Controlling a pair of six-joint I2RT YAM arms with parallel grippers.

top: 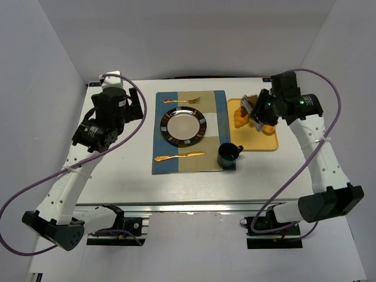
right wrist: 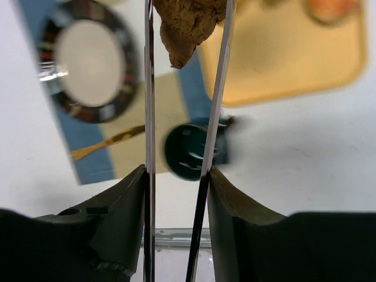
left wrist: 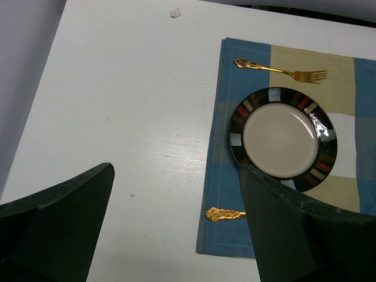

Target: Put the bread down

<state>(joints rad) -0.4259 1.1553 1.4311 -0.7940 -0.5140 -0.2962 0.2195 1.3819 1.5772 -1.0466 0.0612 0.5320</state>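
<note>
Right arm: reaches over the yellow tray (top: pixel 269 143), its gripper (top: pixel 255 111) clamped on the bread (right wrist: pixel 187 29).
Bread: dark brown, raised, with its pointed tip hanging down.
Left arm: bent at the far left, its gripper (left wrist: pixel 176 176) spread wide with nothing in it.
Nearby: a dark mug (top: pixel 228 155) at the placemat's (top: pixel 161 165) corner and a plate (left wrist: pixel 284 138) at its centre.

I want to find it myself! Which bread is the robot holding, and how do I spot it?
Find the yellow tray at the right of the table, past the dark cup. Above it the right gripper pinches the bread. It is dark brown and ends in a point, while the pastry lying on the tray is golden.
</note>
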